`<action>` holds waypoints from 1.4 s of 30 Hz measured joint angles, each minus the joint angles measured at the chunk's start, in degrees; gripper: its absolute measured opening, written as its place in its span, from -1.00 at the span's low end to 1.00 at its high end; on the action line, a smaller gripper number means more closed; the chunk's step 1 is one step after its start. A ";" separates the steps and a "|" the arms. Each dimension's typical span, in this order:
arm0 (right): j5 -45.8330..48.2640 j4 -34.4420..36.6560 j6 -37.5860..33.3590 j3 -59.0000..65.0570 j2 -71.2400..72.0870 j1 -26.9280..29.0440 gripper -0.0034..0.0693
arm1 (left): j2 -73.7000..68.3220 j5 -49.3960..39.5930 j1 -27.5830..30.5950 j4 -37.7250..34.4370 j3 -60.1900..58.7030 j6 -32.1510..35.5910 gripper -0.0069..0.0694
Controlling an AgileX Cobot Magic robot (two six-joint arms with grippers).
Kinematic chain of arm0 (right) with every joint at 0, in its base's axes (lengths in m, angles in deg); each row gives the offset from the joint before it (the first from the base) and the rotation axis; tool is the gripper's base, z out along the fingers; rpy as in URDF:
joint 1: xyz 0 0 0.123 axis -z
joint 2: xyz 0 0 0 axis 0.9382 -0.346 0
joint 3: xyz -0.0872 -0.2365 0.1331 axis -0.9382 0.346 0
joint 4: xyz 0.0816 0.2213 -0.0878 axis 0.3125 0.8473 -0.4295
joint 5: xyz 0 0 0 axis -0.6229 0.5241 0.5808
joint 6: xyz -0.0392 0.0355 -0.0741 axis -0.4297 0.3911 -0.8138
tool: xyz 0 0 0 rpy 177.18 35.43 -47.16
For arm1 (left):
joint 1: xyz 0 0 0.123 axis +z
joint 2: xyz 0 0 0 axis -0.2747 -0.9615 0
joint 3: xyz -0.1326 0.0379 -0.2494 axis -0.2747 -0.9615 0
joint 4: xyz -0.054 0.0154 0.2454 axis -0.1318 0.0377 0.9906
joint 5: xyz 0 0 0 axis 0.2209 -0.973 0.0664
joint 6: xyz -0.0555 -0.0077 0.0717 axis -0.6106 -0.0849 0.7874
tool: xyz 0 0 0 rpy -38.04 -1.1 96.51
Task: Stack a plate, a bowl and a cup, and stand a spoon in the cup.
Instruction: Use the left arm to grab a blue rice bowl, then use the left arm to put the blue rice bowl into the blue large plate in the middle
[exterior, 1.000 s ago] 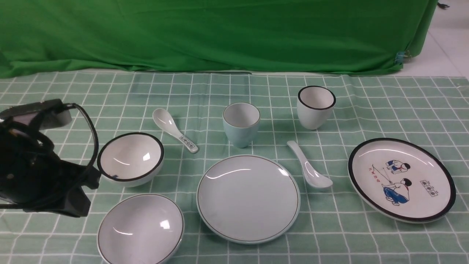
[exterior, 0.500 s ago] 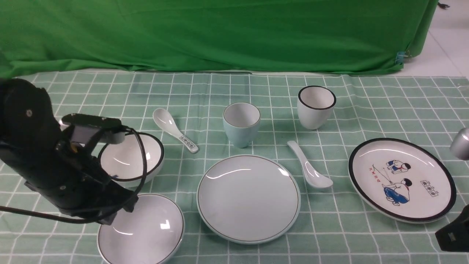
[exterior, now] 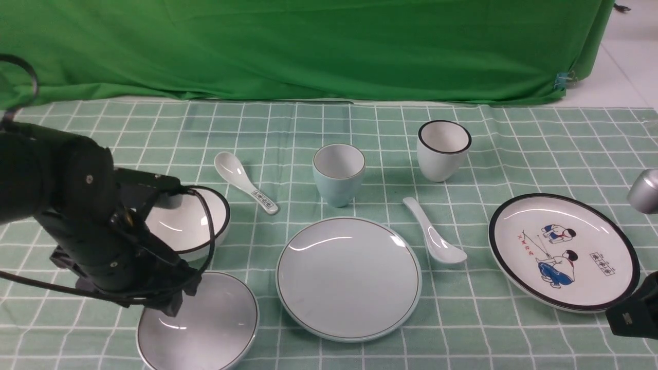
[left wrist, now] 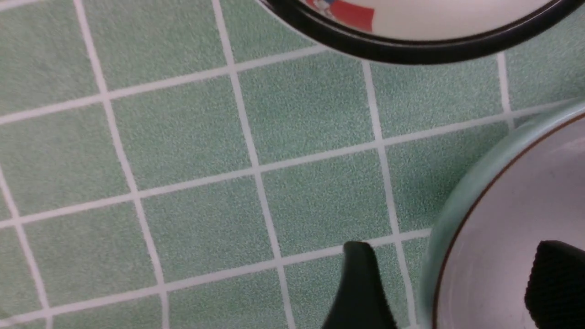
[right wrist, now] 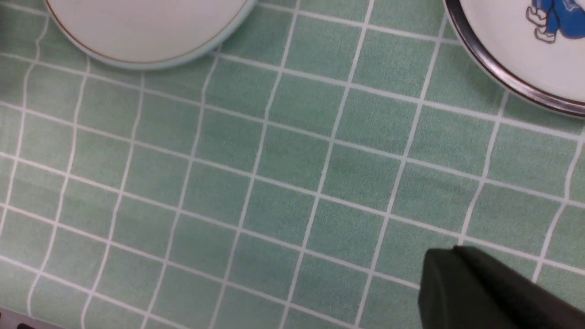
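Observation:
The shallow pale bowl (exterior: 205, 324) sits at the front left. My left gripper (exterior: 174, 304) is open at its near-left rim; in the left wrist view (left wrist: 457, 288) one finger (left wrist: 361, 292) is outside over the cloth and the other (left wrist: 557, 283) is over the bowl's inside (left wrist: 502, 214). The plain plate (exterior: 349, 277) lies at the front centre, also in the right wrist view (right wrist: 146, 27). The pale blue cup (exterior: 338, 173) stands behind it. The plain white spoon (exterior: 434, 239) lies right of the plate. My right gripper (exterior: 633, 313) (right wrist: 441, 274) is shut and empty over bare cloth.
A deeper black-rimmed bowl (exterior: 193, 226) (left wrist: 411, 48) sits just behind the left gripper. A spoon with printed marks (exterior: 245, 182) lies behind it. A black-rimmed white cup (exterior: 443, 149) stands at the back right. A cartoon plate (exterior: 563, 252) (right wrist: 525, 50) lies beside the right gripper.
My left arm has swung right and down onto the shallow bowl's rim. My right arm has come into view at the front right corner.

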 joint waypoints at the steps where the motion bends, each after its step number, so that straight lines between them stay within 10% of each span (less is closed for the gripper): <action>1: 0.00 0.00 0.00 0.00 0.00 0.00 -0.82 | -0.23 0.07 0.00 -0.07 0.00 0.00 0.48; 6: -0.16 0.00 0.00 0.00 0.07 0.00 -0.81 | -4.41 -0.01 0.00 -1.26 0.00 0.10 0.35; 10: -0.28 0.00 0.00 0.00 0.07 0.00 -0.81 | -4.78 -1.43 -0.01 -2.53 0.56 0.24 -0.33; 15: -0.60 0.06 0.00 0.00 0.07 0.00 -0.78 | -0.35 -7.41 -0.01 -4.34 3.43 0.24 -0.72; 42: -1.45 0.75 0.00 0.00 0.07 0.00 -0.71 | -20.49 -2.14 -12.04 -19.14 29.02 3.08 -0.75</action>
